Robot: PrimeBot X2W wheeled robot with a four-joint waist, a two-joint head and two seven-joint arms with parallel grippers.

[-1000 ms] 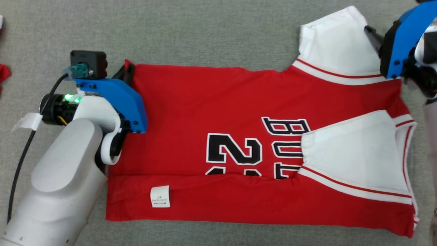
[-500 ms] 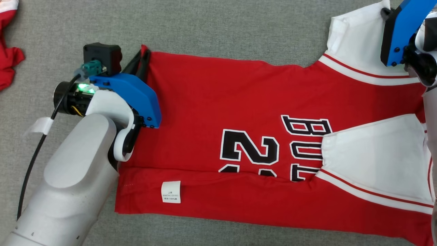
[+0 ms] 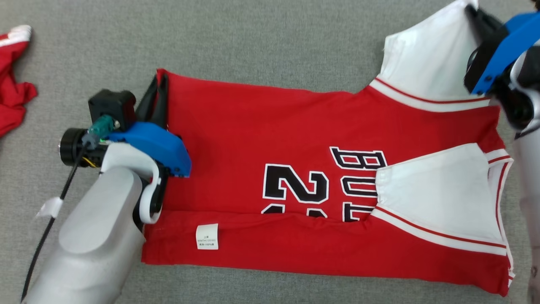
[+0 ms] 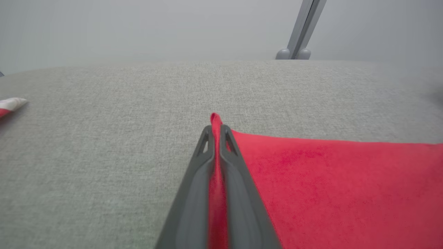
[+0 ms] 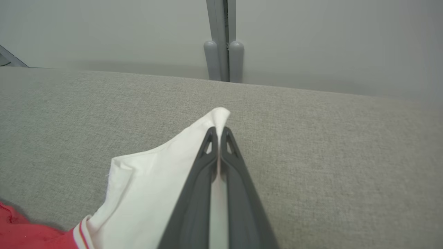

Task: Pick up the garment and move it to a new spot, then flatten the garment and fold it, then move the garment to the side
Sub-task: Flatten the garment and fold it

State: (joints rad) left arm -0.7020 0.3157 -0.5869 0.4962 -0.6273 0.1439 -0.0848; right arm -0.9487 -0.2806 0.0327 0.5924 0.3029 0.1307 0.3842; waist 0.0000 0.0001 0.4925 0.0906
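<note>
The garment (image 3: 270, 135) is a red jersey with white sleeves and black lettering, lying mostly flat on the grey cloth surface, its near edge folded over with a white label showing. My left gripper (image 3: 159, 82) is shut on its far left red corner (image 4: 216, 121), pinched between the dark fingers (image 4: 193, 186). At the far right, my right gripper (image 3: 474, 12) is shut on the tip of the far white sleeve (image 5: 218, 116), which lifts into a peak between the fingers (image 5: 238, 186). The other white sleeve (image 3: 438, 190) lies folded across the jersey's front.
Another red and white piece of clothing (image 3: 12, 97) lies at the left edge of the surface, its tip (image 4: 10, 103) also in the left wrist view. A grey post (image 5: 223, 41) stands beyond the far edge. Bare grey cloth (image 3: 253, 38) stretches behind the jersey.
My right gripper has closed on the white sleeve tip. The head camera has shifted, so the whole picture has moved. The left gripper keeps its hold on the red corner.
</note>
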